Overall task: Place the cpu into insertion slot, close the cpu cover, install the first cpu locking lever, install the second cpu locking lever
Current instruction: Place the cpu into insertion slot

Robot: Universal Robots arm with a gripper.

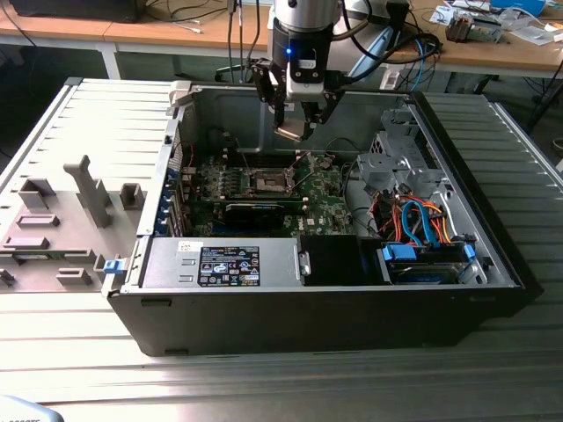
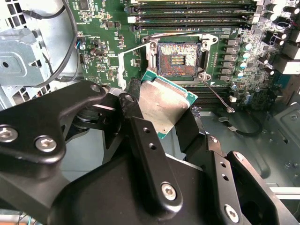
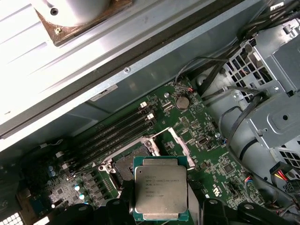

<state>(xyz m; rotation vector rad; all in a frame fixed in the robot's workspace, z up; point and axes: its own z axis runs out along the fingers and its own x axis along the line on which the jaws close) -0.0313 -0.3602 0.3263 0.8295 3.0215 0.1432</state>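
Exterior view, 9 o'clock of the case: light grey moulded plastic fixture tray [image 1: 53, 220], matte, with blocky upstands. It lies on the ribbed grey sheet-metal table [image 1: 264, 387].

Centre: open black steel tower case [image 1: 308, 321] lying on its side, bare silver walls inside. At its 7 o'clock is a boxy silver power supply [image 1: 229, 262] with a black label.

Beyond that, the glossy green motherboard [image 1: 330, 193] lies flat on the case floor, densely populated, with long black memory slots.

The insertion slot [image 1: 270, 182] is a small square black socket with a metal rim, mid-board. Its dark contact field is exposed and nothing is seated in it.

The cpu cover [image 3: 180, 146], a thin silver frame plate, stands raised just beside the slot in the first wrist view. A thin bright wire locking lever [image 2: 218, 96] sticks out from a socket corner.

The black metal two-finger gripper [image 1: 296, 130] is at 12 o'clock of the slot, clear above the board. It is clamped on the cpu [image 1: 290, 134], a flat square chip with a dull silver lid and a green substrate edge. The fingers [image 2: 136, 117] pinch opposite edges. The chip is airborne, apart from the slot, and tilted.

3 o'clock of the board: perforated silver drive cage [image 1: 396, 163]. 4 o'clock: orange and blue flat cables [image 1: 420, 220].

Room, 12 o'clock: wooden-topped benches [image 1: 158, 31] with cable clutter.
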